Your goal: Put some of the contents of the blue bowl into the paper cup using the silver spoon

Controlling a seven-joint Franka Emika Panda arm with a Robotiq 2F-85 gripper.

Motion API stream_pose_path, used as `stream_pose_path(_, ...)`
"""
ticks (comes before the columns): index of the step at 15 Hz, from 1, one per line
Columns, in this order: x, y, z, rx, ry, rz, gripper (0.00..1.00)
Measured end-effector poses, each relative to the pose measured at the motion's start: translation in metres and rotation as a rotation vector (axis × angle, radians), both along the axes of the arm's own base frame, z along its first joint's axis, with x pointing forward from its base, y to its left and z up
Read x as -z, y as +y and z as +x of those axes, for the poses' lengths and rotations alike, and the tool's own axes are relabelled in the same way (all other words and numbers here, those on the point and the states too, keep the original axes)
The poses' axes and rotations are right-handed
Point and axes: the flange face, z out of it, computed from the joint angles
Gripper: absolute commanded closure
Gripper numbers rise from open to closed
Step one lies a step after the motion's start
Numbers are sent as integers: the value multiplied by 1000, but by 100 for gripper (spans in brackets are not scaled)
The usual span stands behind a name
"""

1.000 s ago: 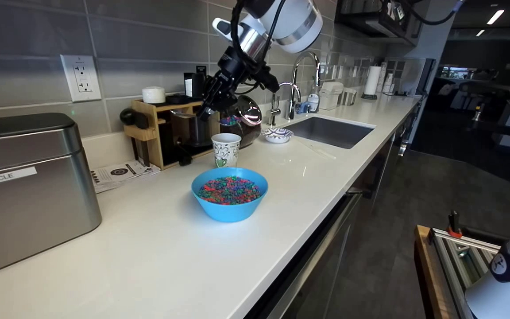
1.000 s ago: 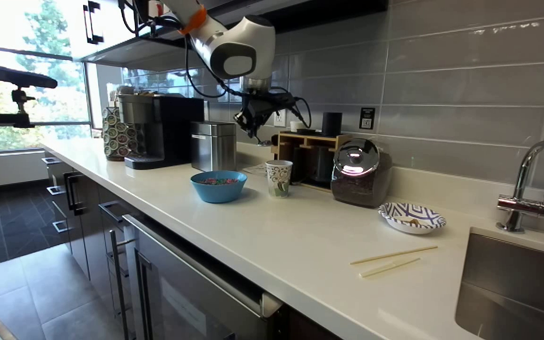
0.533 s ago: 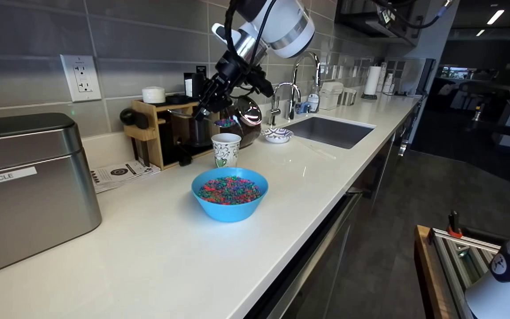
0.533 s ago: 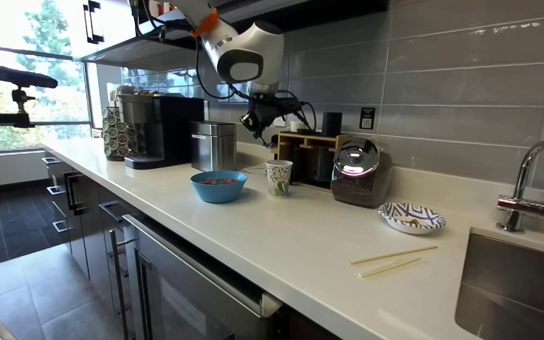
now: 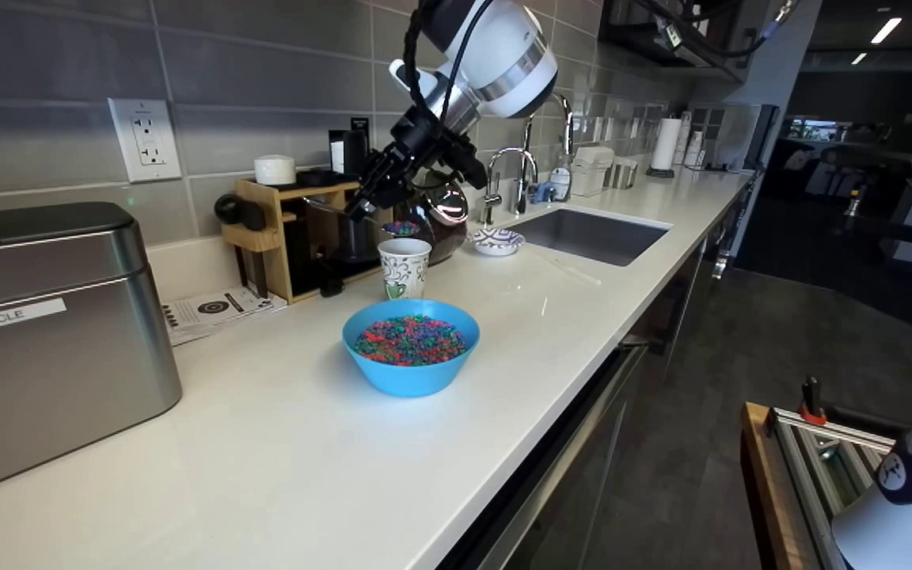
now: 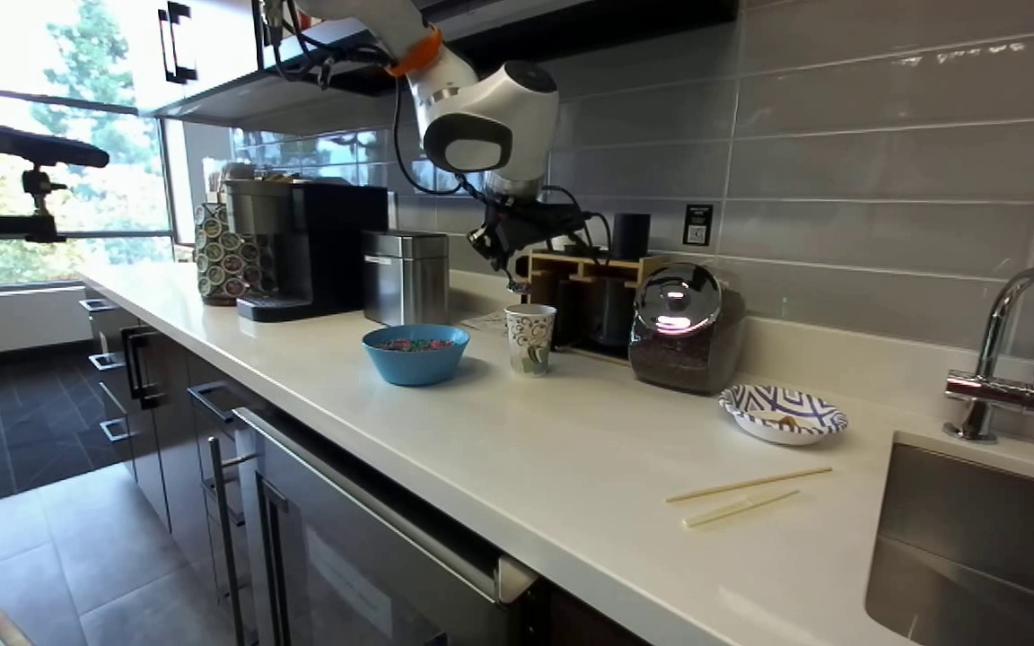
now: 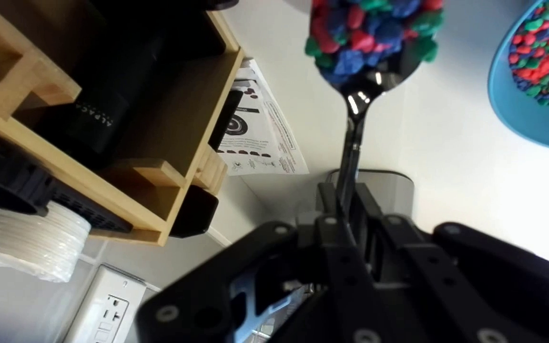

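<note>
Above the counter (image 5: 266,443), the gripper (image 7: 346,196) pinches the silver spoon (image 7: 352,136) by its handle (contents (image 7: 372,31) heaped at its far end).

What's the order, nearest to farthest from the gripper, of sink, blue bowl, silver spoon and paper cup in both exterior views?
1. Silver spoon: held in the gripper.
2. Paper cup: upright on the counter.
3. Blue bowl: beside the cup.
4. Sink: farther along the counter.

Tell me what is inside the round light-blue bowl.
The round light-blue bowl holds small red, green and blue pieces, loosely heaped; they cover its bottom, so anything beneath is hidden.
</note>
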Motion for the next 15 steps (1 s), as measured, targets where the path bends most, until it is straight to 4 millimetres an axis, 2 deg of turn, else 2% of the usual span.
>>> stream_pose_path(5,3,-12,-1,27,-44,59,98)
stream_pose_path(15,1,-24,-2,92,-162,188,98)
